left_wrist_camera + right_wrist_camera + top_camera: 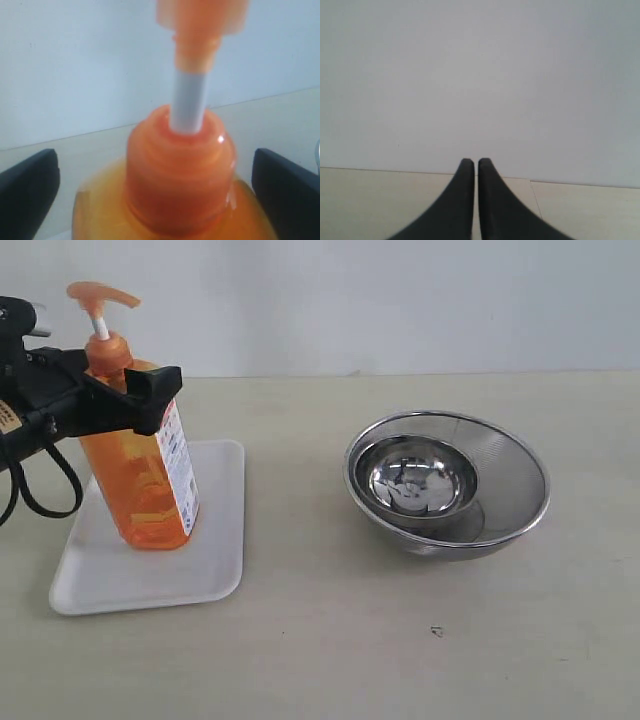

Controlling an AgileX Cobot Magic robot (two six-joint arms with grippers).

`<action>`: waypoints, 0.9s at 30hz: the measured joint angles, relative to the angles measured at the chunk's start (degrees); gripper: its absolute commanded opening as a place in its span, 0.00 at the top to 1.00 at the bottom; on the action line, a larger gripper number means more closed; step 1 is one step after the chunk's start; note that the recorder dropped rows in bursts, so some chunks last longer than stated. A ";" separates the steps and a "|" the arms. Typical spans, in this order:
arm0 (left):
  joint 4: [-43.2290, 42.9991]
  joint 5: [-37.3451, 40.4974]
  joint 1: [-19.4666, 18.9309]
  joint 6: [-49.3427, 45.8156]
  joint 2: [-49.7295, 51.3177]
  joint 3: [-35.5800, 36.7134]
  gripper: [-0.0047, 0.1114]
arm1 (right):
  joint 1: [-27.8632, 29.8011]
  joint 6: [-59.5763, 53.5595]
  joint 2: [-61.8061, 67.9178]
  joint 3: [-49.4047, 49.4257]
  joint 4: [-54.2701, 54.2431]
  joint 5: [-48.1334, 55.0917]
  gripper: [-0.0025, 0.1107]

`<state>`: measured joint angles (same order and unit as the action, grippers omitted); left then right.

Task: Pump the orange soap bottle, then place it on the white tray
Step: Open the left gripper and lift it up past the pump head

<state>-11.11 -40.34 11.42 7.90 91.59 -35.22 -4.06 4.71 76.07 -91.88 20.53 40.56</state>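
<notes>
Orange soap bottle (145, 490): upright on white tray (215, 570). Left hand (128, 390) spread wide astride neck, gaps seen from wrist only. Right hand (472, 167) pressed together, empty. Free bench (300, 640) toward bowls (445, 485).

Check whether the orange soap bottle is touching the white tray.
Touching. The exterior view shows the orange soap bottle standing upright with its base on the white tray, with no gap beneath it.

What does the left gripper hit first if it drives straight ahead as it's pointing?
The orange soap bottle. Its neck sits between the left gripper's open jaws, so going forward likely brings the gripper body against it almost at once; depth is unclear.
</notes>
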 measured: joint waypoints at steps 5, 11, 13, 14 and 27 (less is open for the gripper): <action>0.00 -0.09 0.00 0.00 -0.23 0.00 0.12 | 0.00 0.00 0.00 0.00 0.00 0.00 0.98; 0.00 -0.15 0.00 0.00 -3.35 0.00 0.12 | 0.00 0.00 0.00 0.00 0.00 -0.09 0.98; 0.00 0.04 0.00 -0.35 -5.11 0.00 0.12 | 0.00 0.00 0.00 0.00 0.00 -0.09 0.98; 0.00 0.47 0.00 -0.90 -6.12 0.00 0.12 | 0.00 0.00 0.00 0.00 0.00 -0.09 0.98; 0.23 13.48 0.00 -8.21 -18.58 0.00 0.12 | 0.00 0.00 0.00 0.00 0.00 0.14 0.98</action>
<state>-10.88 -26.86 11.42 -0.30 73.00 -35.22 -4.06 4.71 76.07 -91.88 20.53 40.70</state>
